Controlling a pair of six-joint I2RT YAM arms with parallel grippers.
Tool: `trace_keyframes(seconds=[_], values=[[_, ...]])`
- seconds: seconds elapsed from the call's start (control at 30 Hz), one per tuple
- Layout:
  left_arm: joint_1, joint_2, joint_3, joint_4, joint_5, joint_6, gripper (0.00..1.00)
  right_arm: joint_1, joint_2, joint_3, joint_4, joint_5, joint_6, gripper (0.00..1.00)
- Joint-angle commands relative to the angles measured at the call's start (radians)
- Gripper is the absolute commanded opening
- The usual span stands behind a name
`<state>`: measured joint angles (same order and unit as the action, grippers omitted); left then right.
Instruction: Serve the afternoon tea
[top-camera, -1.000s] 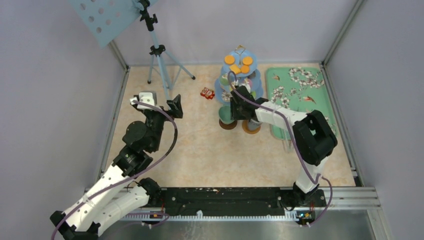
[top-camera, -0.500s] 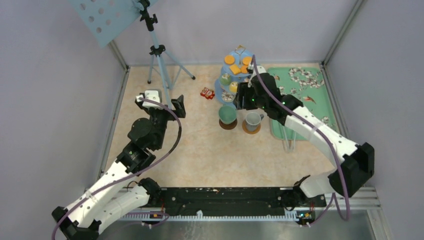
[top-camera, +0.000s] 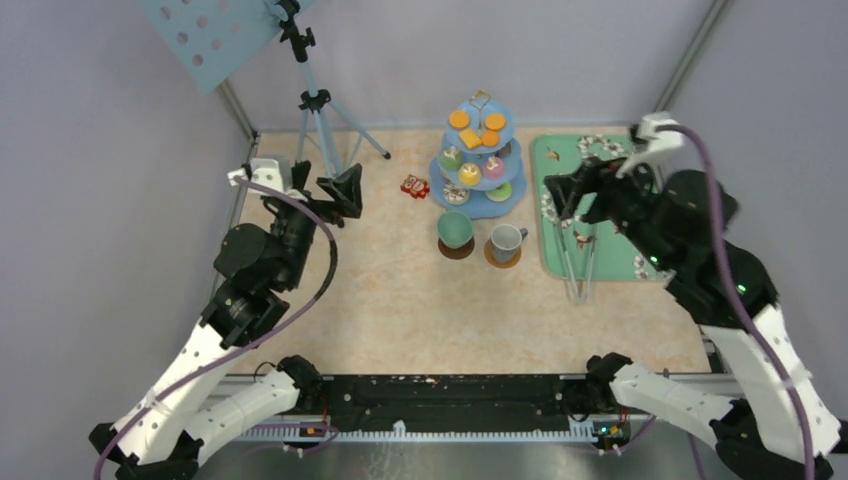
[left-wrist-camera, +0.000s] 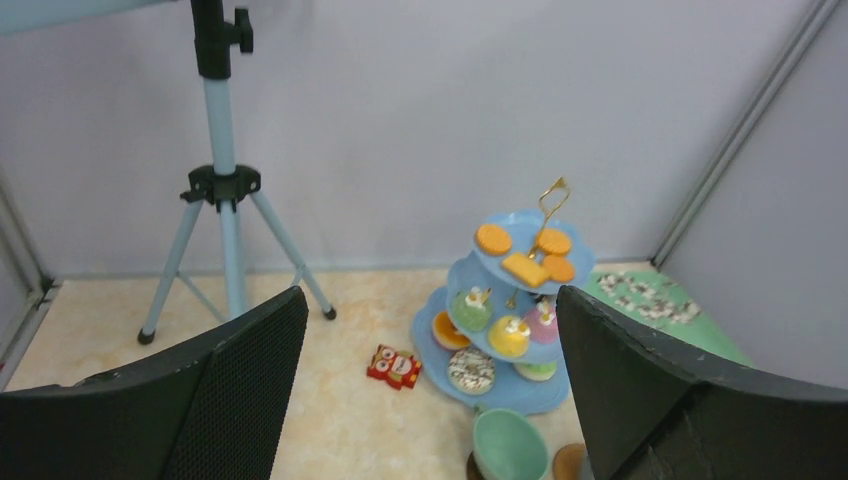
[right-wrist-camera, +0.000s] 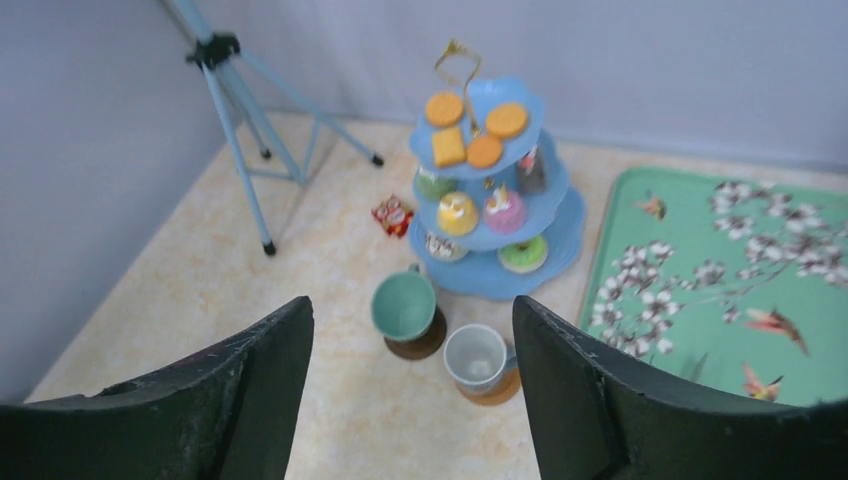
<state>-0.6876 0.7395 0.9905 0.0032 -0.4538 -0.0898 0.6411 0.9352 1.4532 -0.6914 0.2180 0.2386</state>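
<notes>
The light-blue three-tier stand (top-camera: 497, 209) stands at the back centre, with orange biscuits (top-camera: 476, 128) on top and cupcakes (top-camera: 470, 173) and donuts below. In front of it the teal cup (top-camera: 455, 229) and the grey-white cup (top-camera: 505, 240) each sit on a brown coaster (top-camera: 502, 259). My left gripper (top-camera: 343, 192) is open and empty, raised to the left of the stand. My right gripper (top-camera: 570, 193) is open and empty, raised over the tray to the right. The right wrist view shows the stand (right-wrist-camera: 480, 282), the teal cup (right-wrist-camera: 403, 305) and the grey-white cup (right-wrist-camera: 476, 357) between its fingers (right-wrist-camera: 250, 400).
A green floral tray (top-camera: 615, 160) lies right of the stand. Metal tongs (top-camera: 578, 262) lie across its front left edge. A small red owl toy (top-camera: 414, 186) lies left of the stand. A blue tripod (top-camera: 318, 110) stands at the back left. Walls close the sides.
My right arm has drawn back from the cups and stand, rising to the right over the tray. My left gripper has risen a little.
</notes>
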Motion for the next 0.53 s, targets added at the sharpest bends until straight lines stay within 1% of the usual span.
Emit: trace_keyframes(seconds=[0.0,0.1,0.3,0.33,0.5], values=[[0.005,-0.011,0.105,-0.052,0.067,-0.041,0.99,0.003,-0.145,0.053,-0.037,0.139,-0.078,0.74],[0.003,-0.019,0.141,-0.065,0.084,-0.035,0.99,0.003,-0.231,0.046,-0.023,0.199,-0.095,0.77],[0.004,-0.038,0.168,-0.073,0.076,-0.01,0.99,0.003,-0.329,0.011,0.016,0.213,-0.105,0.81],[0.004,-0.04,0.172,-0.077,0.071,-0.009,0.99,0.003,-0.342,-0.009,0.024,0.205,-0.11,0.83],[0.003,-0.045,0.178,-0.095,0.049,-0.005,0.99,0.003,-0.41,-0.105,0.092,0.237,-0.108,0.85]])
